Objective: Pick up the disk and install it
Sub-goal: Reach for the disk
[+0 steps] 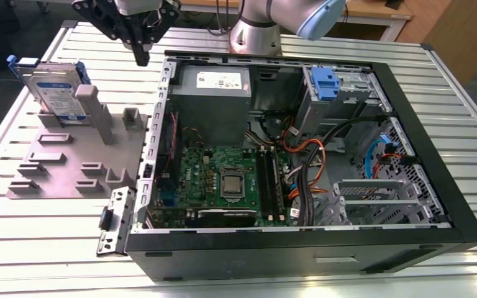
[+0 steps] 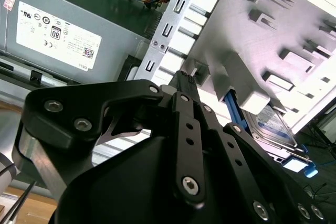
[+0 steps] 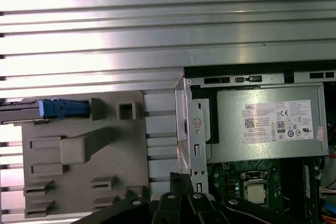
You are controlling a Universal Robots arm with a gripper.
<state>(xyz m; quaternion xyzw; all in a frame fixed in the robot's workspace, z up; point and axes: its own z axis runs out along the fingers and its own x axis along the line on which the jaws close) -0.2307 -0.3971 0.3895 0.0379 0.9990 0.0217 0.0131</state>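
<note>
Now | hand [image 1: 143,58] pressed together, empty | disk [image 1: 57,90] upright in grey rack [image 1: 60,169] | beside open case [image 1: 305,249]

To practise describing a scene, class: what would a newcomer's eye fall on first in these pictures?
First comes the open black computer case, lying on its side mid-table in the exterior view with its green board bared. At that view's left, the disk stands upright in a grey holder. The claw hangs above the gap between holder and case, holding nothing.
</note>
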